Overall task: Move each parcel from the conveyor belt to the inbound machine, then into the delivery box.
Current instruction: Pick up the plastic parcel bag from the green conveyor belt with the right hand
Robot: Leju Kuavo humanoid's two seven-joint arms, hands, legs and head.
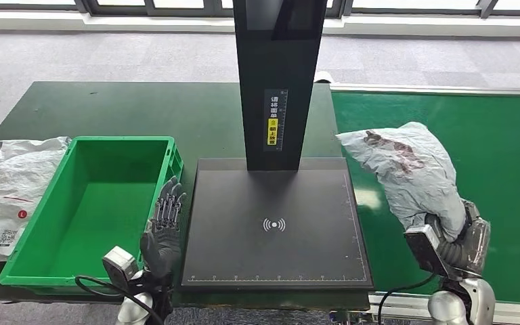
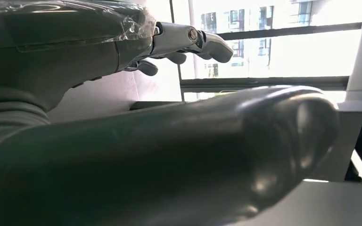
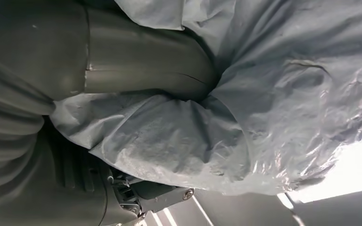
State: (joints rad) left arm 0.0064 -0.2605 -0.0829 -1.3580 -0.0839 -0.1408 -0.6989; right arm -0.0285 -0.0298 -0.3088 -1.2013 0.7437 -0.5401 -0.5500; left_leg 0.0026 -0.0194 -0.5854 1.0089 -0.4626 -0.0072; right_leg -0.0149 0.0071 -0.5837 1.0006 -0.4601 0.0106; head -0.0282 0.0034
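A crumpled grey plastic parcel (image 1: 413,169) with a dark red smear is lifted above the green conveyor belt (image 1: 501,128), just right of the black inbound machine's platform (image 1: 274,227). My right hand (image 1: 460,237) grips the parcel's lower end; in the right wrist view the thumb (image 3: 151,61) presses into the grey parcel (image 3: 264,103). My left hand (image 1: 164,223) hovers with fingers extended and apart between the green delivery box (image 1: 47,237) and the platform, holding nothing. In the left wrist view my left hand (image 2: 136,122) has its fingers (image 2: 188,40) stretched out.
The machine's black upright column (image 1: 277,74) rises behind the platform. White parcels (image 1: 7,189) lie on the dark table left of the green box. The box's inside is bare. Grey carpet and windows lie beyond the table.
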